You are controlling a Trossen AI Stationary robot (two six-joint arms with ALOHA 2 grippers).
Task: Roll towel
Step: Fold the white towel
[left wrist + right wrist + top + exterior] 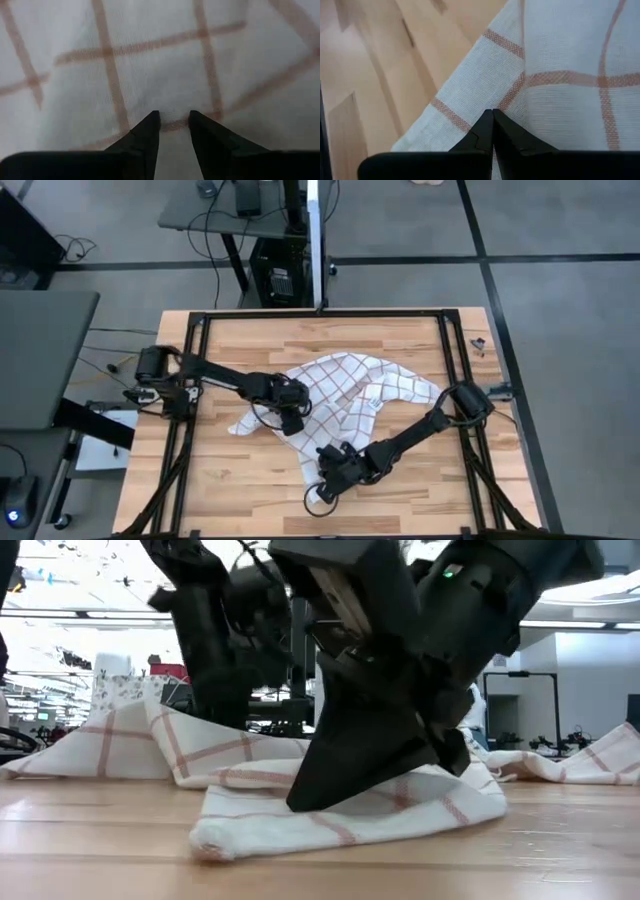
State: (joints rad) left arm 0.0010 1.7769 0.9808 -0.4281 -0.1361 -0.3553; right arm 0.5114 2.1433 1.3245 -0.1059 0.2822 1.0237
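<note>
Towel (340, 815): thin, soft, light cloth, spread rumpled mid-desk (230, 480). Right pincer (493, 131) clenched, apparently pinching its near corner. Left pincer (174, 131) slightly parted, moving just above cloth. Best gripped at hems.

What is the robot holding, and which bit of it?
The right gripper has its jaws shut on the towel, pinching it near its edge at the front corner. The left gripper moves just above the towel's left part, jaws slightly apart.
</note>
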